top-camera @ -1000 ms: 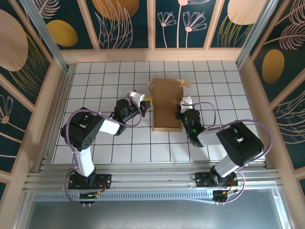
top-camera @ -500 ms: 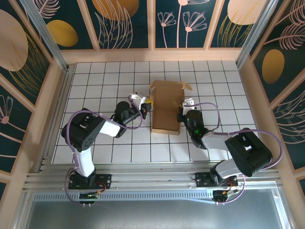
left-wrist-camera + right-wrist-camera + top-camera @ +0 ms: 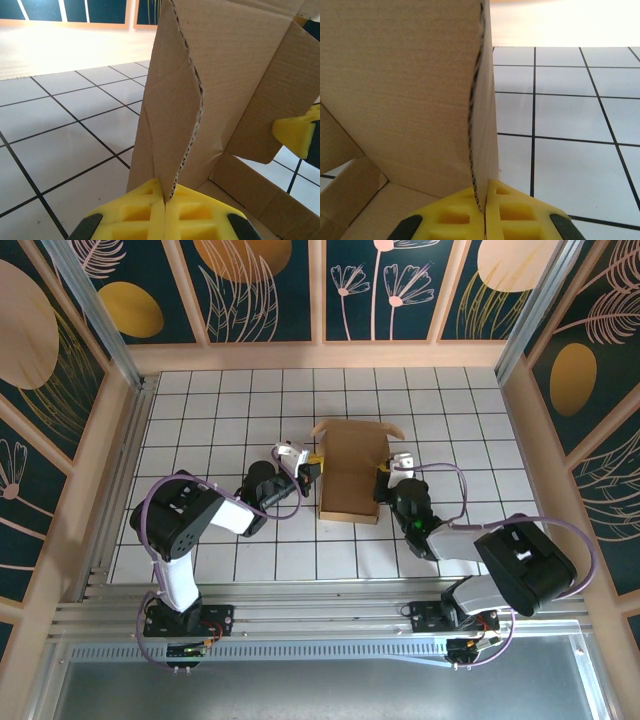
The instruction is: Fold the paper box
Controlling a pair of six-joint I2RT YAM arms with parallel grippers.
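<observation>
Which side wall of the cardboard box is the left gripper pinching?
The left wall of the paper box, on the left arm's side: the left gripper is shut on its folded-over edge. The right gripper pinches the opposite, right wall.

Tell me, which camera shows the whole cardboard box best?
The top external view: the whole paper box appears, flaps and all. The wrist views give close-ups of its upright sides, one pinched by the left gripper, the other by the right gripper.
</observation>
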